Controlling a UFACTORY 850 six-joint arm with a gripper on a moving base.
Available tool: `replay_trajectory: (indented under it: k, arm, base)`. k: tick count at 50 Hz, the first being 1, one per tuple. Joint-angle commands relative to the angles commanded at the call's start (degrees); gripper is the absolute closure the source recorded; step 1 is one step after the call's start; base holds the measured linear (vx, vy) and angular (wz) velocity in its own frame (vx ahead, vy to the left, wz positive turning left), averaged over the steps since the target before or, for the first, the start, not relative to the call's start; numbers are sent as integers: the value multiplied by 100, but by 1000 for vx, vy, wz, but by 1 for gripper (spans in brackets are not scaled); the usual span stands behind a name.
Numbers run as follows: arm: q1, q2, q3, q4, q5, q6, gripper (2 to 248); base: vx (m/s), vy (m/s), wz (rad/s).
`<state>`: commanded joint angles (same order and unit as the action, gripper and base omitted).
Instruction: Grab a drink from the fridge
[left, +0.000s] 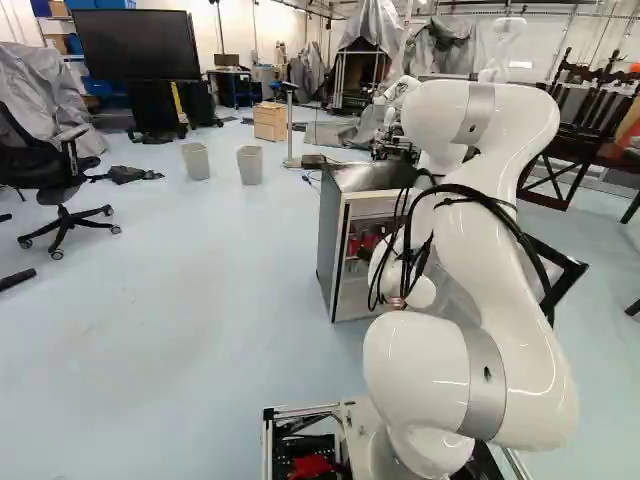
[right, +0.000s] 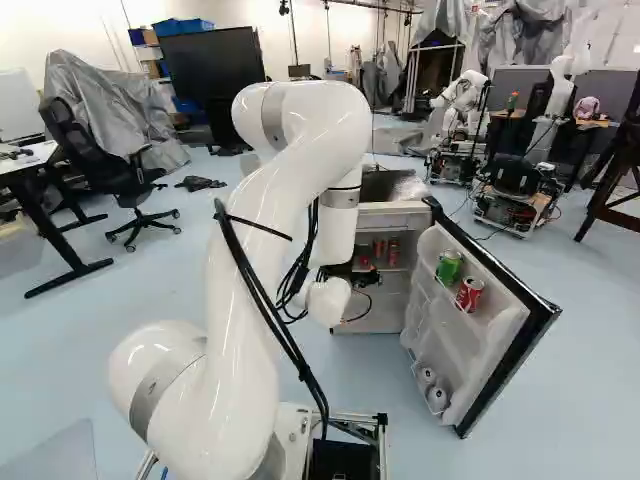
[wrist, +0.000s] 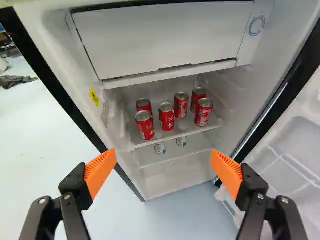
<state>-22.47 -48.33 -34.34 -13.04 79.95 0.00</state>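
Red cans, headroom above; spread jaws seemingly outside fridge edge.

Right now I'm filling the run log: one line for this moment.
Fridge door open | red cans on upper shelf | tool open, pointed inside, nothing held

Ngl, the upper shelf partly hides the lower cans from me. The fridge door runs off the wrist view's edge. In the left base view my arm blocks most of that door, and the red cans look too tiny to count.
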Motion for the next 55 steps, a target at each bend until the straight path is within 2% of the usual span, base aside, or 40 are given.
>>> replay_trajectory:
  k: [37, 55]
  arm:
    - [-36, -916, -787, -297, 335, 0, 3]
    - [-67, -1369, -1225, -331, 583, 0, 3]
  base:
    - [0, 0, 0]
    - [0, 0, 0]
